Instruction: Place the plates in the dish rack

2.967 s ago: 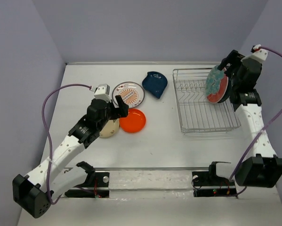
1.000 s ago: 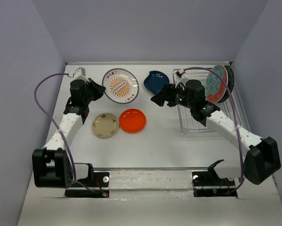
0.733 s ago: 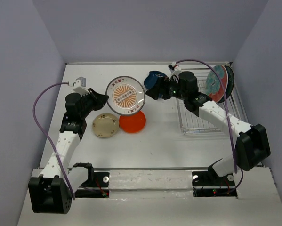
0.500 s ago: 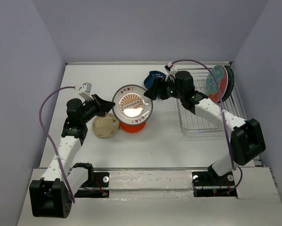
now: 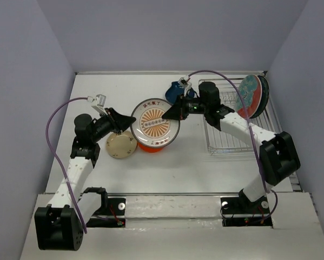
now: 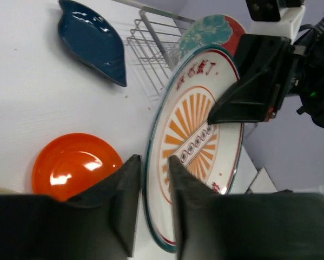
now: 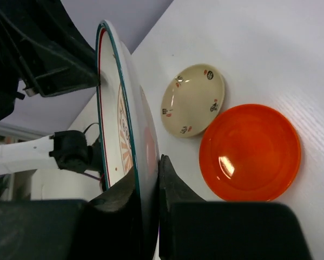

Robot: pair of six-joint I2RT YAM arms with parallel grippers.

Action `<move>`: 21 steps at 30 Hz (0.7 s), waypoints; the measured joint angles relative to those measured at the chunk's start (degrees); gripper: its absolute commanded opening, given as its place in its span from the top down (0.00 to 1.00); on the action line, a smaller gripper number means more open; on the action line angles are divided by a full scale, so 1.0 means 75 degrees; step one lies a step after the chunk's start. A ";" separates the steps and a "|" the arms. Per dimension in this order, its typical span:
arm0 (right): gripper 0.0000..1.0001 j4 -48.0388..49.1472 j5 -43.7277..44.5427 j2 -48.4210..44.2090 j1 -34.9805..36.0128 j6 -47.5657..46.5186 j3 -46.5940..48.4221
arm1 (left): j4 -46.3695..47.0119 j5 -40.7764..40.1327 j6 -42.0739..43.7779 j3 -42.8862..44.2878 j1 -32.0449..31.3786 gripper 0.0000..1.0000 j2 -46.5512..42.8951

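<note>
The white plate with the orange sunburst [image 5: 155, 125] [image 6: 199, 141] [image 7: 110, 108] is held above the table, over the orange plate [image 5: 151, 148]. My right gripper [image 5: 167, 115] [image 7: 148, 168] is shut on its right rim. My left gripper [image 5: 130, 125] [image 6: 153, 158] straddles the left rim with its jaws open and a gap on each side. The dish rack [image 5: 216, 149] [image 6: 151, 38] stands at the right. A teal-and-red plate [image 5: 248, 97] [image 6: 213, 27] stands upright in it, with a dark teal plate [image 5: 265, 91] behind.
A dark blue irregular plate [image 5: 175, 91] [image 6: 91, 40] lies just left of the rack, behind the right arm. A small cream plate [image 5: 121, 144] [image 7: 193, 100] lies beside the orange plate [image 6: 75, 162] [image 7: 251, 151] under the left gripper. Walls close in the table on three sides.
The left gripper lifted the sunburst plate off the table and brought it toward the middle. The right arm swung left from the rack and shut on the plate. The left jaws began to open.
</note>
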 measured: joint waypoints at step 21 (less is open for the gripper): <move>0.93 -0.1804 0.8702 -0.2168 -0.2206 -0.3943 0.0478 | -0.0149 0.0000 -0.0047 0.0003 -0.0417 0.01 -0.0752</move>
